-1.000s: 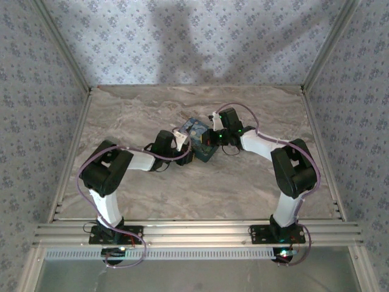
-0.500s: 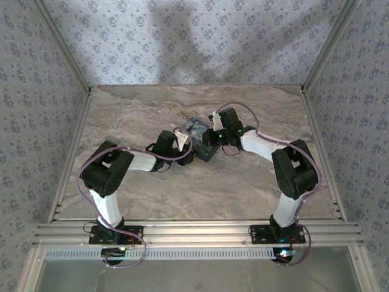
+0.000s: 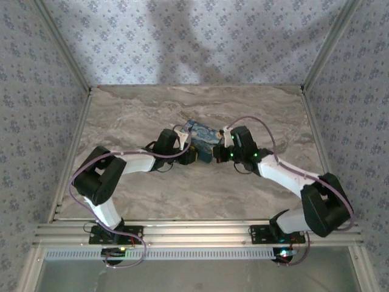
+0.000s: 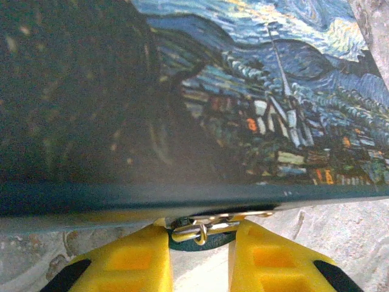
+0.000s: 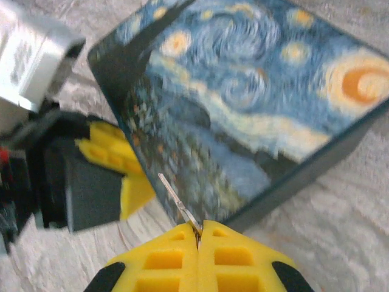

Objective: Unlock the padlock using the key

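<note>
Bottom of the right wrist view: the right gripper [image 5: 199, 234] pinches the key [image 5: 177, 199], its blade aimed up at the box [image 5: 255, 103]. The left gripper [image 4: 200, 243] brackets the padlock [image 4: 203, 228] under the box's edge; whether it is clamped, I cannot tell. The next move is likely aligning the blade with the keyhole. Overhead, the right arm's elbow has swung to the lower right.

The painted box [image 3: 200, 135] sits mid-way across the worktop [image 3: 152, 106] and blocks me straight ahead. My left gripper [image 3: 192, 156] and right gripper [image 3: 216, 152] crowd its near side, almost meeting (the key [image 5: 177, 204] juts from the right one toward the box). Behind the box, the far edge and both far corners lie open. Walls [image 3: 36, 91] close off the left, right and far edges.
</note>
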You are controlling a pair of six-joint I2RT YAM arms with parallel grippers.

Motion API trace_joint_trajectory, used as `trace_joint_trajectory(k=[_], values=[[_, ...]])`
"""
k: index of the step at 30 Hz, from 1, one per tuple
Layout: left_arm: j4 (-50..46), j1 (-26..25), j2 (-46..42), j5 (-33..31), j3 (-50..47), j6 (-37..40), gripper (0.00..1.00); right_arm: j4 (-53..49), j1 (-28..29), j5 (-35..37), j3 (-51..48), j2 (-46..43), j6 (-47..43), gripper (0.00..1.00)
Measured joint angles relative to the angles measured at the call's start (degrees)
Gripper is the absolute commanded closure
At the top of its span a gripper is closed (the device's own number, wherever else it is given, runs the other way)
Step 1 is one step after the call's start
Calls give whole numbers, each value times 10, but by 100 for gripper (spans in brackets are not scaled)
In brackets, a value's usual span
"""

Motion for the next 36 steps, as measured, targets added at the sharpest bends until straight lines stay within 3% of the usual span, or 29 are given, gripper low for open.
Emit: trace_joint_trajectory(k=[6,11,21,36], values=[[-21,-5,-7,12,1,-66,80,55,54,46,-103,-64,-6,100],[-38,-8,-8,23,4,-113,80,117,87,77,-157,-68,-8,100],[-67,-13,-21,27,10,-183,81,263,144,119,-192,14,-10,100],[-71,-24,-30,27,10,-219,81,422,141,120,-228,104,41,100]])
